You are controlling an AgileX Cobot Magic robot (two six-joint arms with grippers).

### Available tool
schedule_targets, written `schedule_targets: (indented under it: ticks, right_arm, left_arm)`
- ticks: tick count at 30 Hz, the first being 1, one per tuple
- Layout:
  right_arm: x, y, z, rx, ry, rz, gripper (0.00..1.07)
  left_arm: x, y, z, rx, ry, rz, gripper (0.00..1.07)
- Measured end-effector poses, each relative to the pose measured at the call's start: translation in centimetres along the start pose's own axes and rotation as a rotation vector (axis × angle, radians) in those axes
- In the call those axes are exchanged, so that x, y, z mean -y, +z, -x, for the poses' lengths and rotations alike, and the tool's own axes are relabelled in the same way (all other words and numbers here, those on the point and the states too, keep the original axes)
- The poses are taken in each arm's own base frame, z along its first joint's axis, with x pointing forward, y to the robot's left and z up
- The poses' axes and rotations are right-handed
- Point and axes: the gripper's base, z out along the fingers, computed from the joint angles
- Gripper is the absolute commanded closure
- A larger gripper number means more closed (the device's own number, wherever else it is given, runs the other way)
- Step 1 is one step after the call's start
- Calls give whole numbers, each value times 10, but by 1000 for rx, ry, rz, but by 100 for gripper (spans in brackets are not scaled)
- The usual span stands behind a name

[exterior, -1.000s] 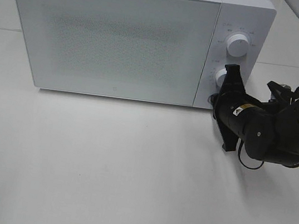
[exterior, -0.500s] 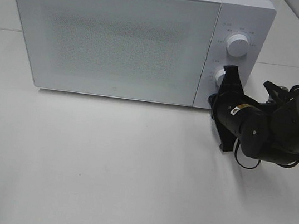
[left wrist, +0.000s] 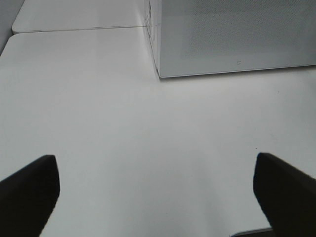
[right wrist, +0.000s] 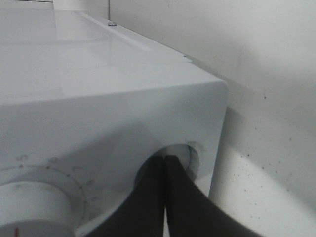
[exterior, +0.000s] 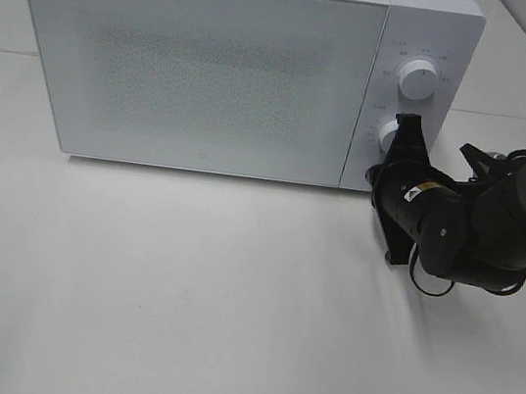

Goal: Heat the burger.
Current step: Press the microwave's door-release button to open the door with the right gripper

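The burger could not be seen anywhere; I judge it was behind the shut frosted door of the microwave (exterior: pixel 214 61). The step in hand seemed to be working the control panel. The right gripper (right wrist: pixel 165 165), its fingers pressed together and holding nothing, had its tips at a round button (right wrist: pixel 190 155) at the panel's 5 o'clock corner, just beside the lower knob (exterior: pixel 388 135). The next move probably called for a firm, straight push. The right arm reached in from 3 o'clock, wrist bent toward the panel. The left gripper (left wrist: pixel 158 192) was spread wide, empty, low over the table (exterior: pixel 228 301).
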Motion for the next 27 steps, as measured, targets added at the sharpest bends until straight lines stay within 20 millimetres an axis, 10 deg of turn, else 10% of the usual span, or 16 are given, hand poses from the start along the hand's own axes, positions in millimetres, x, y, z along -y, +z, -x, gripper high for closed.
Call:
schedule_targets:
  ticks: [27]
  right_arm:
    - [-1,9,-1,-5,25,-56,107]
  left_arm:
    - [0,0,0,0,0,0,4]
